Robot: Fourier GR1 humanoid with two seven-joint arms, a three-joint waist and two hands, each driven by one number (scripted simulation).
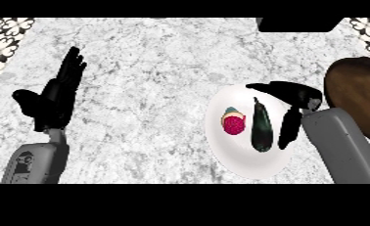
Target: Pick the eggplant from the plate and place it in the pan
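The pan is cut off by the view's right edge.

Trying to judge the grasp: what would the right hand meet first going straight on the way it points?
Probably the eggplant: the right hand points left across the plate, fingers open beside it. Height above it is unclear.

Right hand, fingers straight, just beside eggplant on plate.

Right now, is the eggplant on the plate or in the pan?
On the plate. The eggplant lies flat on it, just left of the open right hand; the brown pan sits further right.
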